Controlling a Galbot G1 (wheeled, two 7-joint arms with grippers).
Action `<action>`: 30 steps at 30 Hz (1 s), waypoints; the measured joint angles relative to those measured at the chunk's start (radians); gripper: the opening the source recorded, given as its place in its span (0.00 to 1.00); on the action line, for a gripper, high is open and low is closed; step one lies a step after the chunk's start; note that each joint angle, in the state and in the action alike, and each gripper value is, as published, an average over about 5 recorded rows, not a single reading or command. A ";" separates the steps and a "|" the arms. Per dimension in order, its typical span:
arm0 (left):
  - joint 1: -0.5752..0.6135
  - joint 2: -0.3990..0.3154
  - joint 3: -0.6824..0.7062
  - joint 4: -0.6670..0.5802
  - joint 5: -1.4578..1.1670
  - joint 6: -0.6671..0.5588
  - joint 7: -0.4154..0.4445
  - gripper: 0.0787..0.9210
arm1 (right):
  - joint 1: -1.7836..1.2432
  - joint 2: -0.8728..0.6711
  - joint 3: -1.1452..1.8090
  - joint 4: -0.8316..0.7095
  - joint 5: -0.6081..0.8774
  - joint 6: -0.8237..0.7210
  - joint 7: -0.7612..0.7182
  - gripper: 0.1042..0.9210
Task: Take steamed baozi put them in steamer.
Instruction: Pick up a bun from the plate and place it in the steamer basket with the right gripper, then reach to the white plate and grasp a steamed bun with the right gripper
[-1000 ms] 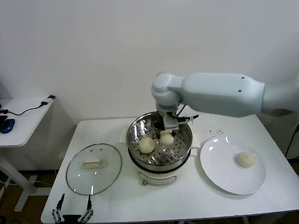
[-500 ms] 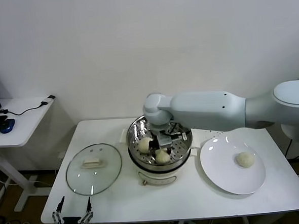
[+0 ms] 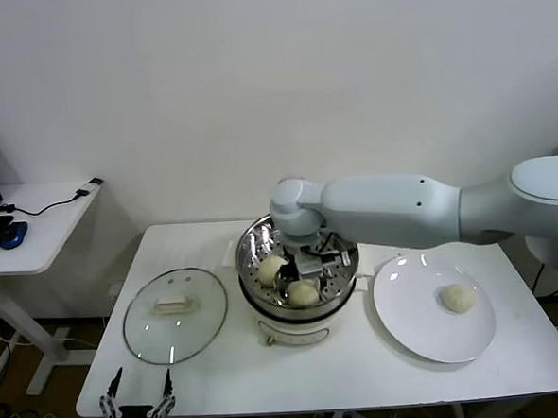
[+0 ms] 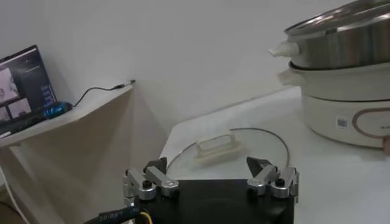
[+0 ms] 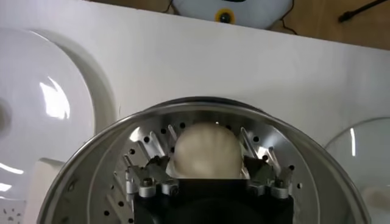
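At the lower left of my head view the left gripper (image 3: pixel 137 405) hangs above the table edge with its jaws apart, near the round glass lid with a white handle (image 3: pixel 175 315). In the centre, my right gripper (image 5: pixel 207 178) sits inside the shiny round stainless-steel steamer (image 3: pixel 345 273), jaws spread around a cream-white baozi (image 5: pixel 206 151) resting on the perforated tray beside another baozi (image 3: pixel 271 268). At the right, one more bun (image 3: pixel 458 297) lies on the flat white plate (image 3: pixel 409 324).

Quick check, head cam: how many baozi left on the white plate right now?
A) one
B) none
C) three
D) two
A: a single baozi lies on the white plate; two other buns already sit in the steamer, where the right gripper is.
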 measured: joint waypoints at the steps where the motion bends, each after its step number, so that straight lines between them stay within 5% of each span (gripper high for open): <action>1: 0.000 0.001 0.001 0.000 0.000 0.000 0.000 0.88 | 0.005 -0.004 0.004 -0.003 0.001 -0.002 0.001 0.88; 11: 0.002 0.005 0.007 -0.011 0.001 0.005 0.000 0.88 | 0.091 -0.081 -0.005 -0.036 0.092 -0.097 0.044 0.88; 22: 0.004 0.001 0.010 -0.022 -0.002 0.003 -0.001 0.88 | 0.223 -0.264 -0.148 -0.059 0.385 -0.438 0.092 0.88; 30: 0.000 -0.008 0.009 -0.035 -0.009 0.014 0.000 0.88 | 0.174 -0.442 -0.148 -0.095 0.453 -0.600 0.082 0.88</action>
